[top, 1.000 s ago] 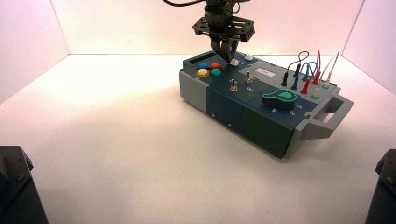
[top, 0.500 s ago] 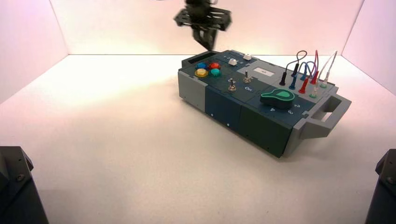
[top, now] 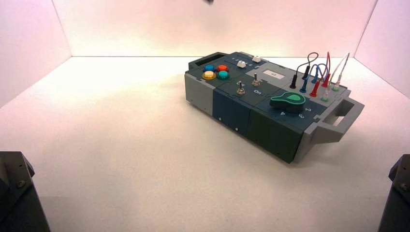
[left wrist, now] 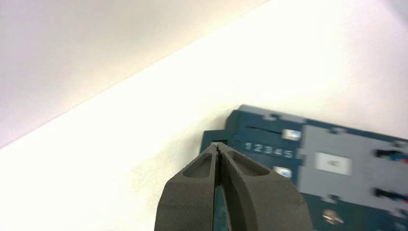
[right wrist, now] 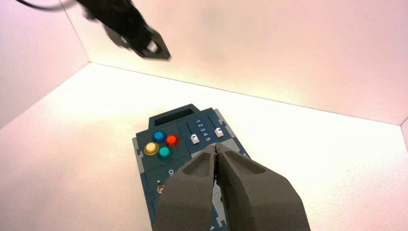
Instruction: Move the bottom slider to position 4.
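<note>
The bottom slider (top: 241, 64) is the white cap nearer the coloured buttons. In the right wrist view this cap (right wrist: 194, 139) sits about level with the small digit 4 (right wrist: 205, 134) of the row 1 to 5. The left wrist view shows the same cap (left wrist: 283, 172) below the digits (left wrist: 267, 149). My left gripper (left wrist: 219, 144) is shut on nothing, lifted well off the box, with its arm (right wrist: 130, 26) high at the back. My right gripper (right wrist: 215, 147) is shut and empty, held up in front of the box. Neither gripper touches the slider.
The twin white cap (top: 256, 59) sits on the far track. Blue, red, yellow and teal buttons (top: 215, 71), two silver toggles (top: 247, 84), a green knob (top: 288, 102) and plugged wires (top: 319, 72) fill the box top. A grey handle (top: 341, 118) juts right. Pale walls enclose the table.
My left arm has lifted from the bottom slider's cap, gone up and to the left, and left the high view. The cap now stands uncovered.
</note>
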Robot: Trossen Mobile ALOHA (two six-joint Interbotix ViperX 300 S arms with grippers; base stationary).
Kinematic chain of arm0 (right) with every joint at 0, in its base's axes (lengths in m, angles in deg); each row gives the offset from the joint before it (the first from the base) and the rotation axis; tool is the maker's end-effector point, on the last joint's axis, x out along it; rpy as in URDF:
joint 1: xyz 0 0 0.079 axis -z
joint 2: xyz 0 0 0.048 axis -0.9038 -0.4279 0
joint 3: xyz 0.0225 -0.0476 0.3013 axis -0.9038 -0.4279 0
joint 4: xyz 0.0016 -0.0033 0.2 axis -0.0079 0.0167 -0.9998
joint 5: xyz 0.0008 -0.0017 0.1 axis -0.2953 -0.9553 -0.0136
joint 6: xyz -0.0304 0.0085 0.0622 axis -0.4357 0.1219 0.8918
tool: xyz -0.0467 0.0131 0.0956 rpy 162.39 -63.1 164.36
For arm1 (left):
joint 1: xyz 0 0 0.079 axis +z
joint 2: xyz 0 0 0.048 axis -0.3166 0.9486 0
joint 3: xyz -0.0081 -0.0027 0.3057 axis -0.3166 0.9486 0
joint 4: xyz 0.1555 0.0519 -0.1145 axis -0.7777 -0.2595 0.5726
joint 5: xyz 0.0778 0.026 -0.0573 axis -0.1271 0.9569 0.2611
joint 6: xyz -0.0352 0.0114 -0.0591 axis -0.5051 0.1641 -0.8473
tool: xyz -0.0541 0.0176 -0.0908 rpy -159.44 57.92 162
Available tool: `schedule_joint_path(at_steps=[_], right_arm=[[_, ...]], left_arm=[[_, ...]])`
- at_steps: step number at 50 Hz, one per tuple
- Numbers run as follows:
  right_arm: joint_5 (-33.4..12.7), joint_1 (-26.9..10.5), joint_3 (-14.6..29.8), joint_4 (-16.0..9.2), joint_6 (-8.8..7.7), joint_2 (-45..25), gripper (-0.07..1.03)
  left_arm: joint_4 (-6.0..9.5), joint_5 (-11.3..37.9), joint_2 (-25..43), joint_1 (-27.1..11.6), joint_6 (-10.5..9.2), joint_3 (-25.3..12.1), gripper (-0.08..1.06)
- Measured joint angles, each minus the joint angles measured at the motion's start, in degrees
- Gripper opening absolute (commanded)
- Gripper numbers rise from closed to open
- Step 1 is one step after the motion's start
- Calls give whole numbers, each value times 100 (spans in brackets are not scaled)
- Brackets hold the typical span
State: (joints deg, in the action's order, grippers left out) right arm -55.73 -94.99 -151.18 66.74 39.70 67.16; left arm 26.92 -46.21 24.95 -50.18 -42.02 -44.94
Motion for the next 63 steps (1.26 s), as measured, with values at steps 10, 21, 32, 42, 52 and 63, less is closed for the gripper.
schedule_joint_path(at_steps=[10, 21, 32, 42, 52, 63], right_arm=[[-70, 0, 0, 0, -18, 53, -2], [-176, 0, 0, 9, -158, 413, -2], [-545, 0, 0, 18, -185, 756, -2], [-633, 0, 0, 35, -185, 756, -2], [-642, -9, 9, 35, -185, 756, -2], [-580, -18, -35, 0, -193, 756, -2]], left_arm=[[26, 9, -1125, -387, -26, 589, -3], [35, 0, -2830, -457, -220, 1556, -3], [18, 0, -4781, -308, -510, 2769, -3], [0, 0, -6231, 185, -835, 3744, -3], [0, 141, -7356, 642, -958, 4377, -3], [0, 352, -8007, 1072, -1020, 4825, -3]])
